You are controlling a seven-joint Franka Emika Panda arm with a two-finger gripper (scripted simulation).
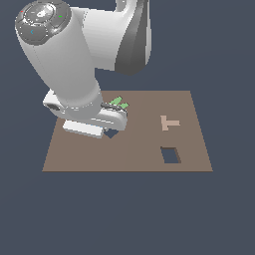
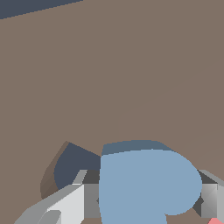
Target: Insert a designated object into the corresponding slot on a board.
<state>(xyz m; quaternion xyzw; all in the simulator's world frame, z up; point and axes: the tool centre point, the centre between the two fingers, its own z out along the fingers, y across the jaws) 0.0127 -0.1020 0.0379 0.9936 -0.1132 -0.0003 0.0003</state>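
The arm fills the upper left of the exterior view, its wrist lowered over the left half of the brown board (image 1: 149, 149). In the wrist view, the gripper (image 2: 146, 194) has its two grey fingers (image 2: 89, 199) closed against opposite sides of the light-blue heart block (image 2: 144, 183), which sits between them at the lower centre of the frame. The dark heart-shaped slot (image 2: 72, 168) shows partly uncovered just beside the block, toward the lower left; the block overlaps part of it, and whether the block is seated cannot be told. In the exterior view only a dark sliver of the slot (image 1: 110, 133) is visible below the wrist. A green letter piece (image 1: 118, 103) lies behind the wrist. A tan T-shaped piece (image 1: 169, 122) lies right of centre, and a rectangular cutout (image 1: 171, 155) sits below it.
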